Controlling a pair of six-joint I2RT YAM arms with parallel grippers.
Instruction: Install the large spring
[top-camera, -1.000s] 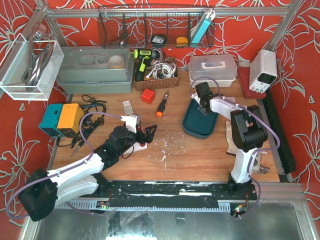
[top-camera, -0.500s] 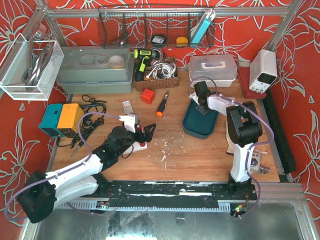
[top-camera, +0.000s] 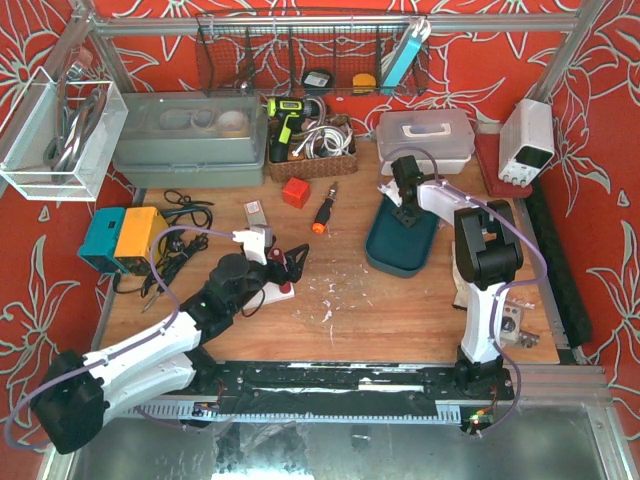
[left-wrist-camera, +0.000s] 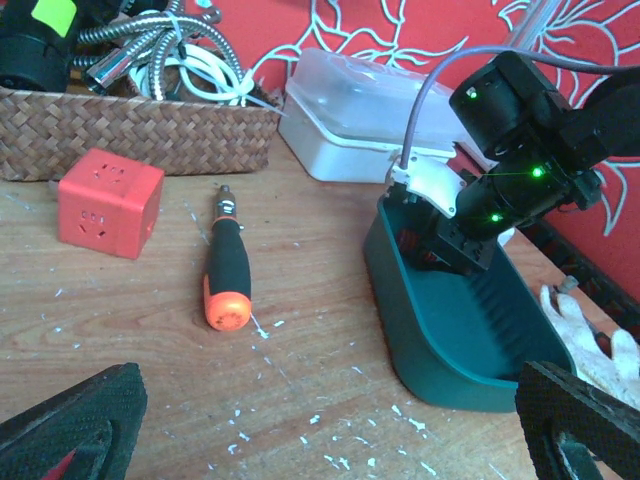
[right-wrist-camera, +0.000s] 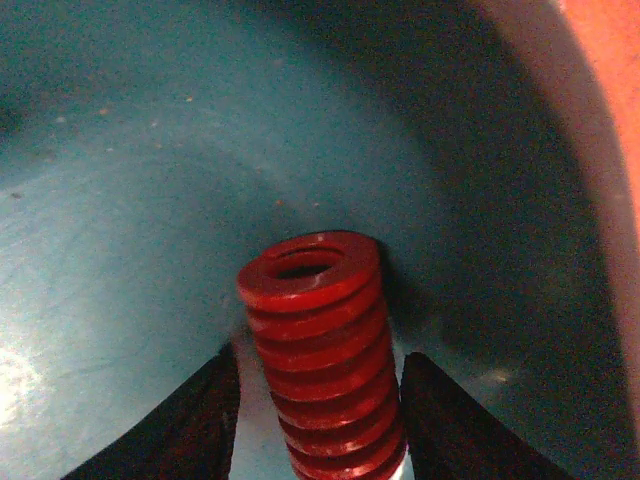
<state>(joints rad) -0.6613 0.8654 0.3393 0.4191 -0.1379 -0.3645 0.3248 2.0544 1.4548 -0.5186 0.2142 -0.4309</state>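
The large red spring (right-wrist-camera: 320, 350) stands upright on the floor of the teal tray (top-camera: 392, 258), its open top ring facing the right wrist camera. My right gripper (right-wrist-camera: 315, 400) is down in the tray's far end (top-camera: 404, 205) with a finger on either side of the spring's lower coils. The right finger is against the coils and a strip of tray floor shows between the left finger and the spring. The spring shows as a red patch (left-wrist-camera: 412, 246) under that gripper in the left wrist view. My left gripper (top-camera: 287, 264) is open and empty, well above the table left of the tray.
An orange-and-black screwdriver (left-wrist-camera: 226, 270) and a red cube (left-wrist-camera: 108, 200) lie left of the tray. A wicker basket (left-wrist-camera: 140, 125) and a white lidded box (left-wrist-camera: 360, 110) stand behind. A white-and-red part (top-camera: 281, 291) lies by my left gripper. White gloves (left-wrist-camera: 600, 340) lie right of the tray.
The right gripper has come down slightly in the tray's far end. The left arm has raised its gripper slightly.
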